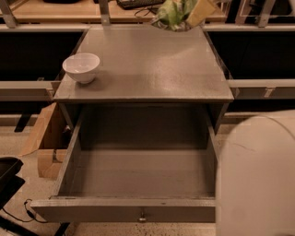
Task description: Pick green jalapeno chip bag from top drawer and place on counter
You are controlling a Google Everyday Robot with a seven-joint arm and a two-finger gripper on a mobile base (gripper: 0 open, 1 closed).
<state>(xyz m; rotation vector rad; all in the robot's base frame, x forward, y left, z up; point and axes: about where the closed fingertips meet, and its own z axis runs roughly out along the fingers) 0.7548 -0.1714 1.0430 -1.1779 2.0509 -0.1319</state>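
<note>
Gripper (197, 13) clamped on green jalapeno chip bag (171, 14), bag just left of it. Counter (147, 64) beneath gripper; top drawer (138, 175) open, well below. We judge placing step: lower, release.

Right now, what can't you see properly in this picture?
- Bag: in the camera view its top is cut off by the upper edge, and its print is too blurred to read.
- Gripper, at the top edge beside the bag: mostly cut off there too.
- Drawer: its front right corner is hidden behind the robot's body.
- Whether the bag touches the counter: cannot tell.
</note>
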